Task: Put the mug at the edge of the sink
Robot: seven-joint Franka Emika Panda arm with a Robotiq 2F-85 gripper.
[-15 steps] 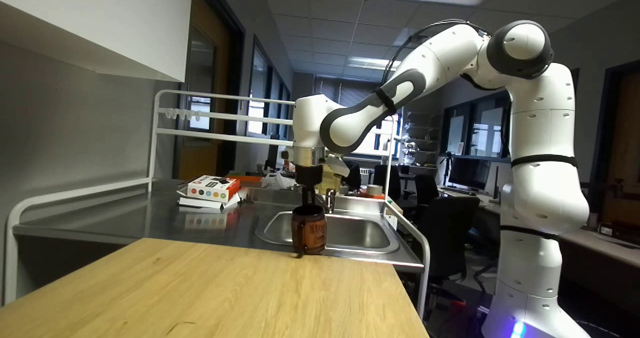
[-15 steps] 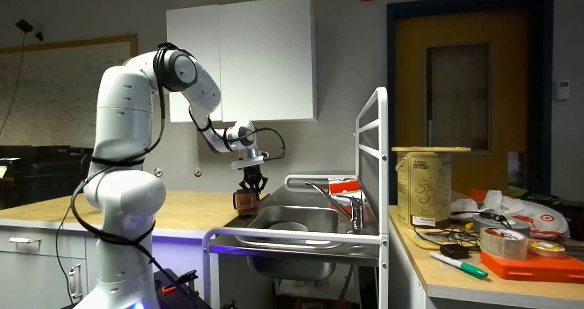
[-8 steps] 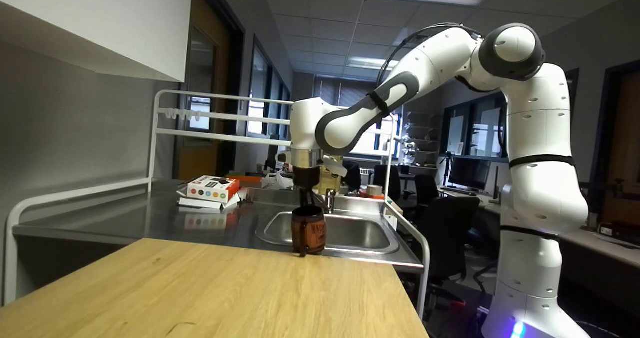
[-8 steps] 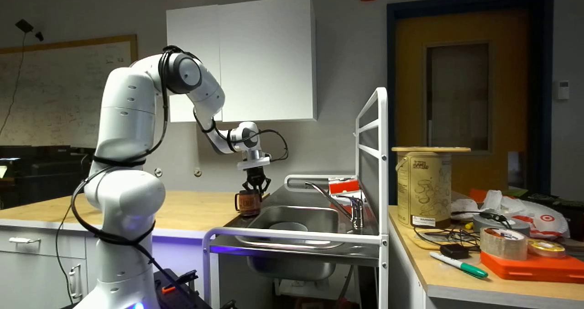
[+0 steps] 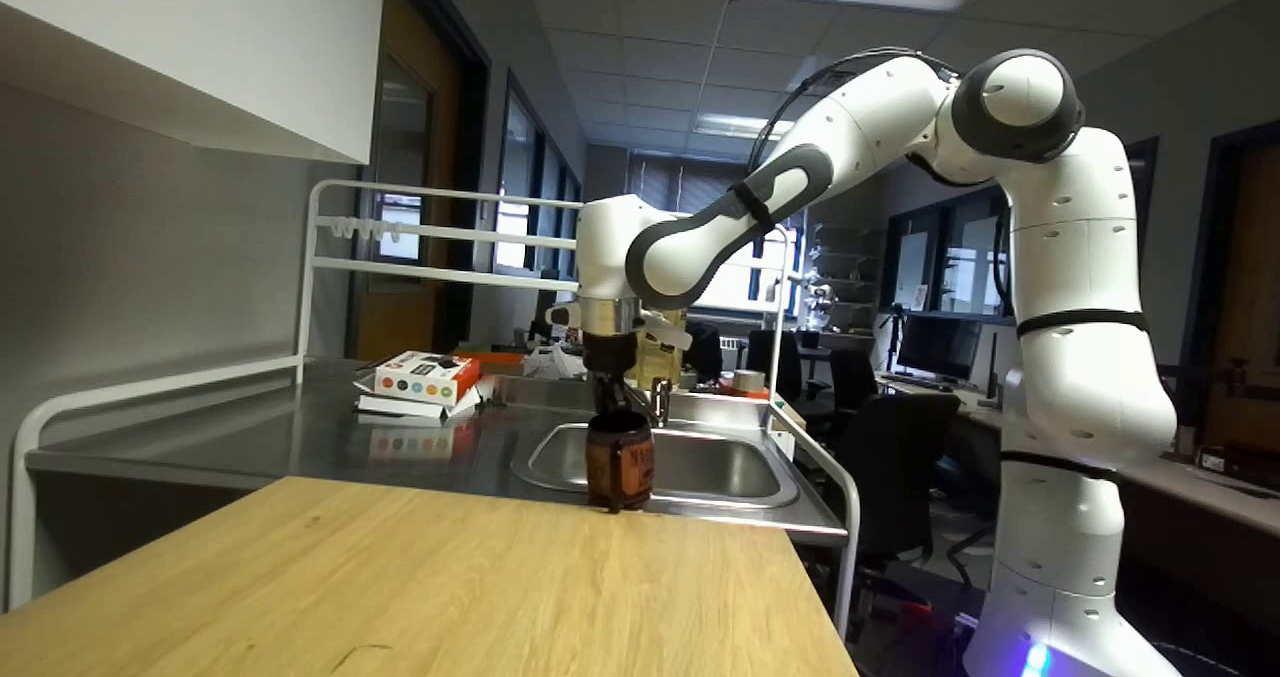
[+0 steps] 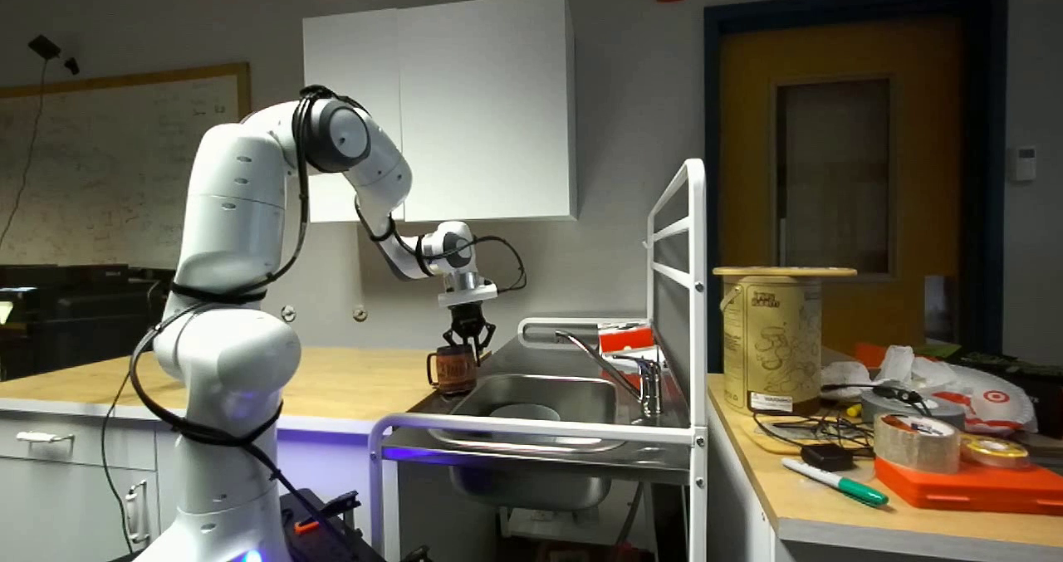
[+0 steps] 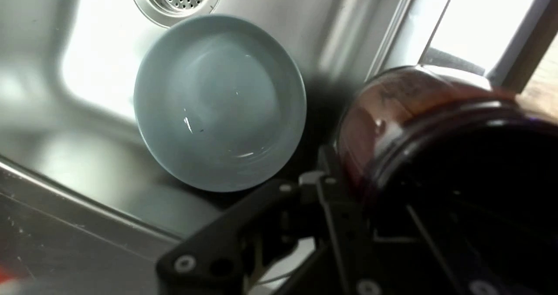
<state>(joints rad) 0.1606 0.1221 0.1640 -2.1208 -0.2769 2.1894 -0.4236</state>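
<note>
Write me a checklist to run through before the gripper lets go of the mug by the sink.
1. Grip: ok; the gripper holds the mug by its wall, straddling the rim.
2. Mug upright: ok; it looks upright in both exterior views.
3. Place: ok; the mug is at the edge of the sink, on the side toward the wooden counter.
4. Base resting fully on a surface: cannot tell; no view shows the contact clearly.
5. Bowl out of the way: ok; it lies in the sink, apart from the mug in the wrist view.
6. Faucet clear: ok; it stands apart from the mug in an exterior view.
</note>
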